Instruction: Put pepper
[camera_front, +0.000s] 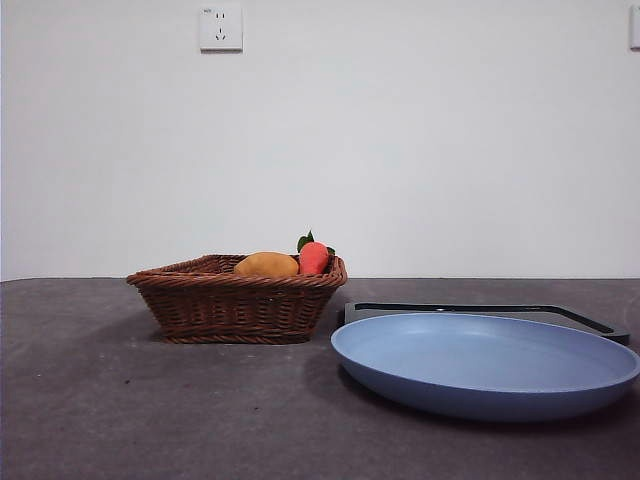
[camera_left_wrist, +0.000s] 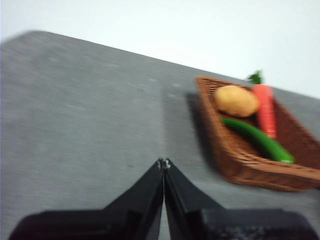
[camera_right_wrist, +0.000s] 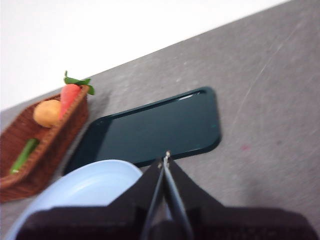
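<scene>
Pepper (camera_left_wrist: 257, 138) lying inside basket (camera_left_wrist: 240, 162); left gripper (camera_left_wrist: 163, 163) and right gripper (camera_right_wrist: 165, 159) fully closed, empty, apart from basket.

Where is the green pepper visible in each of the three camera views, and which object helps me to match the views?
Front view: the pepper is not visible; the basket wall hides it.
Left wrist view: the pepper lies inside the basket, beside the red-orange fruit.
Right wrist view: the pepper lies on the basket floor.
Shared landmark: the brown wicker basket with the yellow-orange fruit.
</scene>
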